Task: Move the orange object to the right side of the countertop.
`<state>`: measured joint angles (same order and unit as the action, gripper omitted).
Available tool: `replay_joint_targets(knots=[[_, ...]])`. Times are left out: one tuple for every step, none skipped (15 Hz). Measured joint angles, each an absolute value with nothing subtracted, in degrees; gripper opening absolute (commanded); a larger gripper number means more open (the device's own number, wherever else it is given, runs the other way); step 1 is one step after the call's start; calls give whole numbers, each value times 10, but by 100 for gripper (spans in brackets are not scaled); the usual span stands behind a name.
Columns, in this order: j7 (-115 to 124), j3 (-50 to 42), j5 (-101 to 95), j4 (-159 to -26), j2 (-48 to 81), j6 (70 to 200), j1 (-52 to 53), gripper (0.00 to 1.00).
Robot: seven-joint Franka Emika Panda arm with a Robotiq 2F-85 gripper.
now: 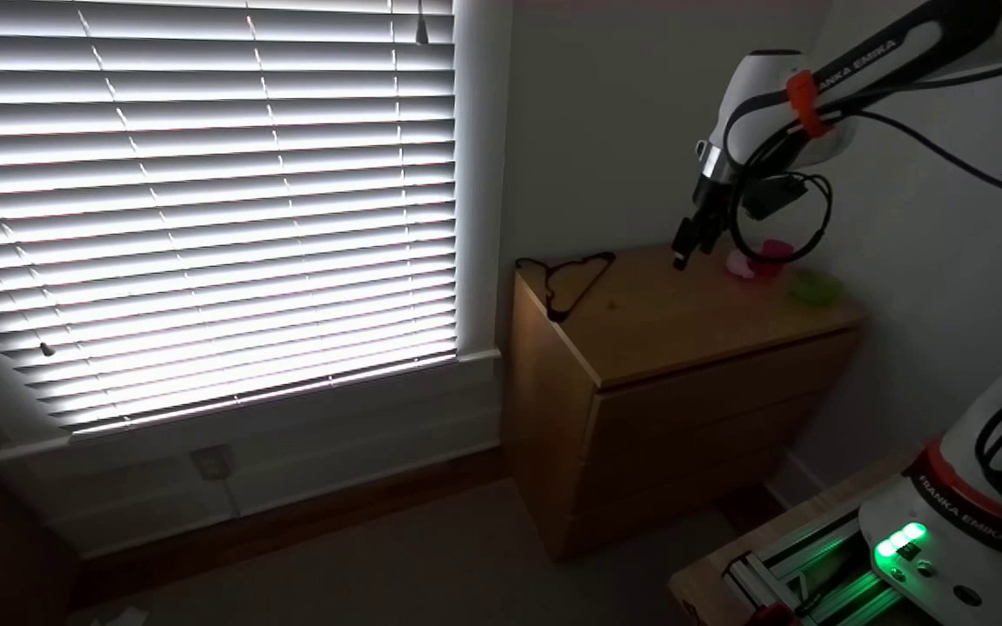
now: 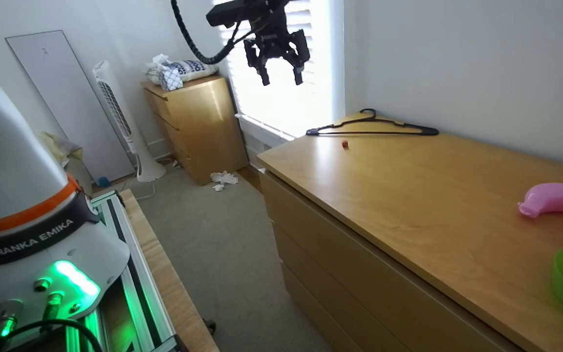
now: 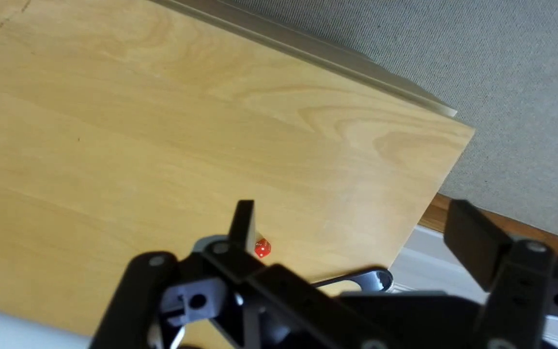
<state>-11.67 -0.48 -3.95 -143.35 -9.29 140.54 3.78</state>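
One red die (image 3: 262,248) lies on the desk (image 3: 162,145) near one black hanger (image 3: 375,279), which the wide-spread, empty end effector (image 3: 352,228) partly hides in the wrist view.

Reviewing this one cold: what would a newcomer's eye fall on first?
Probably the glaring window blinds, upper left in an exterior view, then the green light on the robot's base. Above the countertop hangs the open gripper, and near the black hanger there, a tiny red die stands out.
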Motion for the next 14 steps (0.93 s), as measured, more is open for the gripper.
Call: replay_joint_targets(knots=[[-117, -5, -39, -1410, -60, 1409, 37, 100], [-116, -5, -38, -1386, -27, 1411, 36, 100], [-116, -4, -38, -1362, 4, 1412, 35, 100], [-115, -4, -38, -1338, 34, 1413, 35, 100], [-113, -3, -38, -1314, 63, 1413, 34, 100], [-110, -3, -38, -1291, 90, 1413, 33, 100], [-102, -2, -38, -1272, 115, 1416, 33, 100], [-94, -3, -39, -1254, 141, 1425, 33, 100], [-90, -2, -39, -1239, 164, 1438, 32, 100], [-88, -1, -38, -1225, 187, 1451, 32, 100], [-88, -1, -38, -1213, 207, 1463, 32, 100], [-86, -1, -40, -1203, 227, 1477, 31, 100], [-82, -1, -42, -1193, 246, 1492, 31, 100], [-81, -1, -42, -1184, 262, 1500, 31, 100]])
